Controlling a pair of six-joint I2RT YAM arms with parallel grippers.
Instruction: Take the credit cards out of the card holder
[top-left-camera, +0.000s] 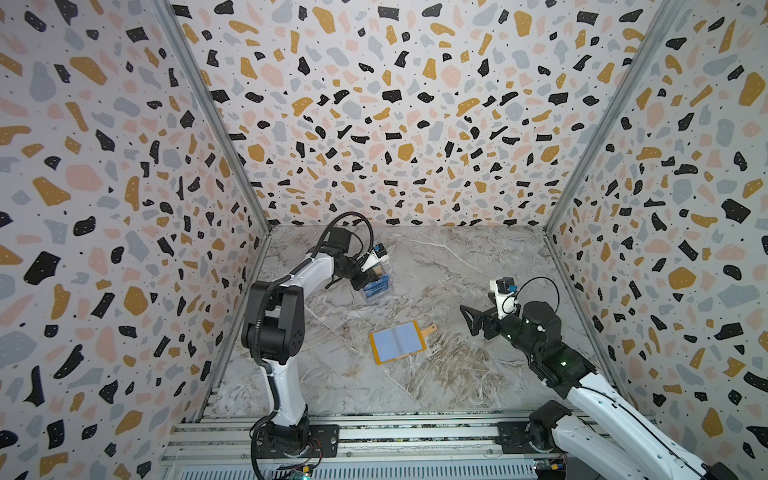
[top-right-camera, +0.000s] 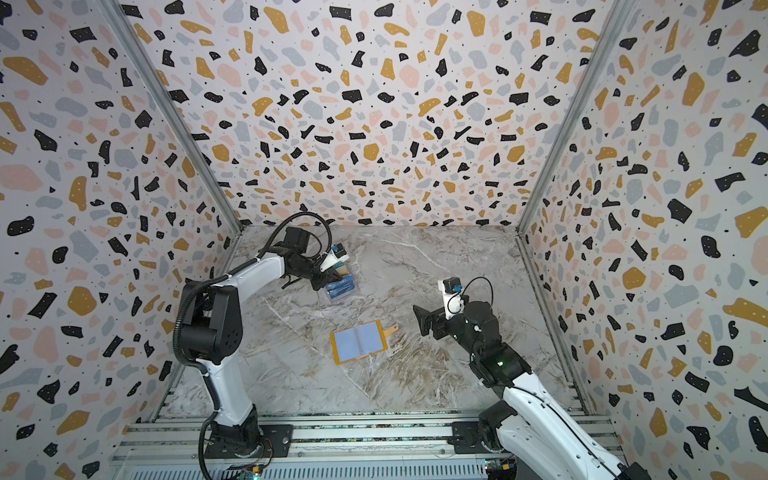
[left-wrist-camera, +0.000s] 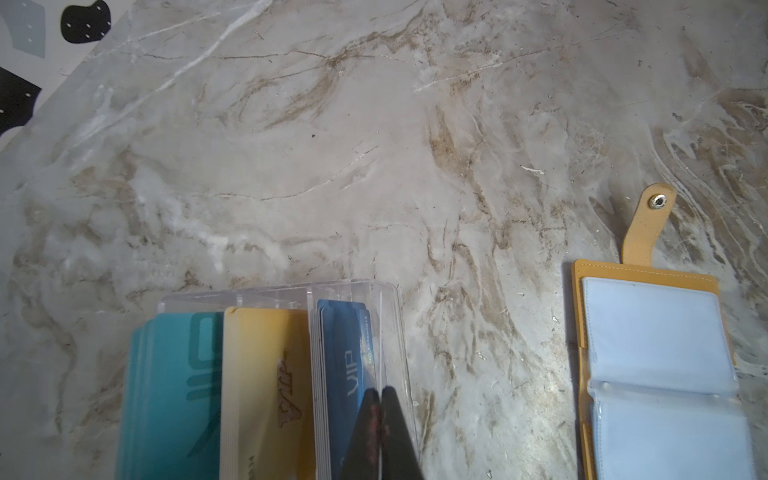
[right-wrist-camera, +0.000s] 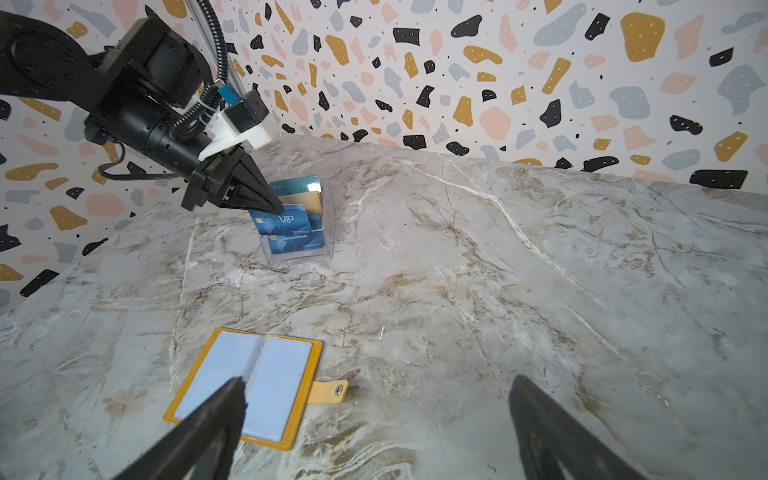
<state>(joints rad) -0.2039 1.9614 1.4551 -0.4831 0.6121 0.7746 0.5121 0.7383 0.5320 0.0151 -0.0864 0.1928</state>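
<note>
In both top views you have one marble tabletop (top-left-camera: 457, 266), three terrazzo walls (top-left-camera: 374, 104) and one card holder (top-left-camera: 398, 341) open flat mid-table. Left wrist view: your left gripper (left-wrist-camera: 380, 392) is pinched closed beside credit cards (left-wrist-camera: 266, 374) in one clear box (left-wrist-camera: 353, 291). Right wrist view: your right gripper (right-wrist-camera: 378, 380) gapes empty.

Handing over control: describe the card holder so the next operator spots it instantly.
Find the marble table and look near its middle. The card holder lies open flat: mustard-yellow, with pale blue sleeves and a snap tab, unlike the clear box standing farther back.
</note>
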